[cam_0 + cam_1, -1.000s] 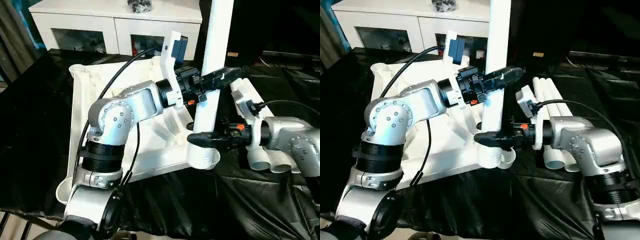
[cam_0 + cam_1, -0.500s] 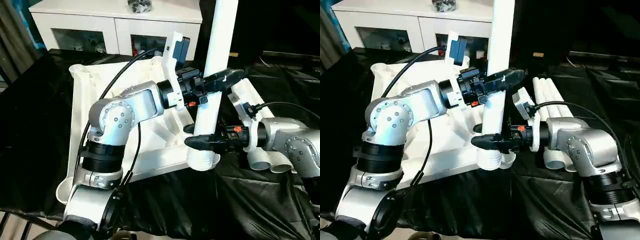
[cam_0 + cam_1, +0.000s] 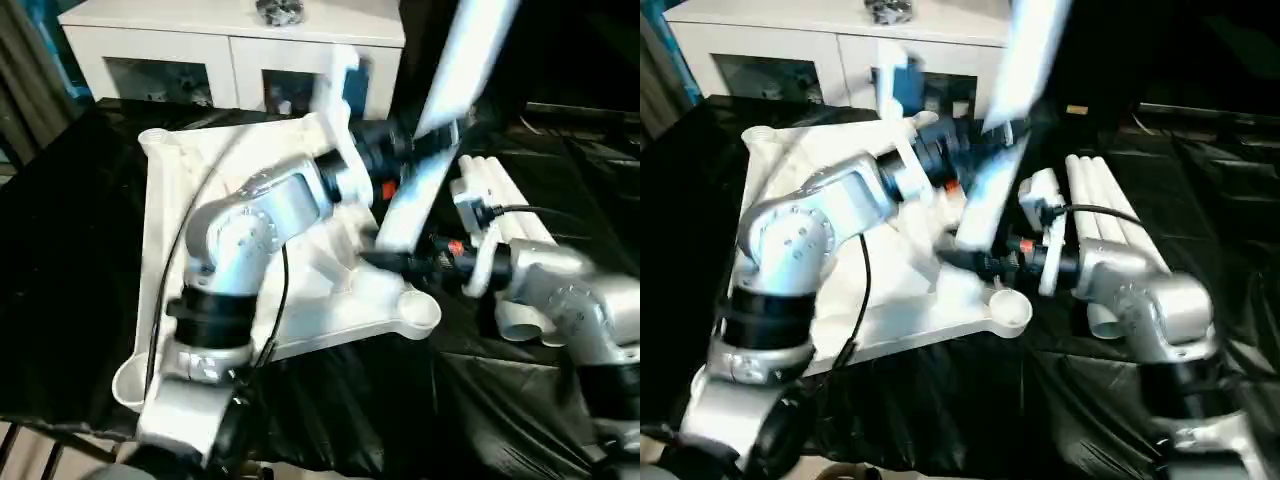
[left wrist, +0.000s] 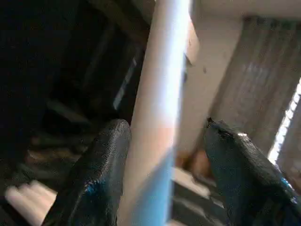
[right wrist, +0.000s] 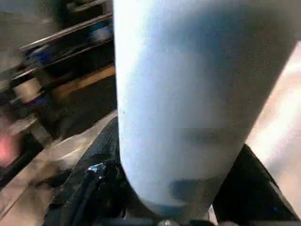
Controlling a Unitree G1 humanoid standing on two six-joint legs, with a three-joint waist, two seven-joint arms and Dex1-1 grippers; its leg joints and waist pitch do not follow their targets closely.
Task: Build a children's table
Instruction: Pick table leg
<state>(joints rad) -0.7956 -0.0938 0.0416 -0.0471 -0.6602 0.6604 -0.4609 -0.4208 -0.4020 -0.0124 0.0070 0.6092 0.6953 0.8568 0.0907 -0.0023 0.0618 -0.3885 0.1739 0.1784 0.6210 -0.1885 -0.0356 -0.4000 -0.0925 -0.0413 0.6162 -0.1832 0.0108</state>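
The white tabletop point(image 3: 170, 200) lies ribbed side up on the black cloth. One white leg point(image 3: 465, 70) leans with its top toward my right, and its lower end hangs above the ribs, clear of the bare near-right corner socket point(image 3: 418, 312). My left gripper point(image 3: 425, 145) stands astride the leg at mid-height. In the left wrist view the leg point(image 4: 160, 94) shows a gap to one finger point(image 4: 235, 169). My right gripper point(image 3: 385, 260) is shut on the leg's lower end, and the leg point(image 5: 183, 94) is pressed between its fingers point(image 5: 94, 183).
Spare white legs point(image 3: 490, 190) lie side by side on the cloth to the right of the tabletop. A white cabinet with glass doors point(image 3: 230, 50) stands behind the table. Black cloth point(image 3: 60, 250) covers the work surface around the tabletop.
The leg has tipped from upright to leaning right. Its lower end has come away from the near-right corner socket, now bare. My left gripper's fingers have spread wider.
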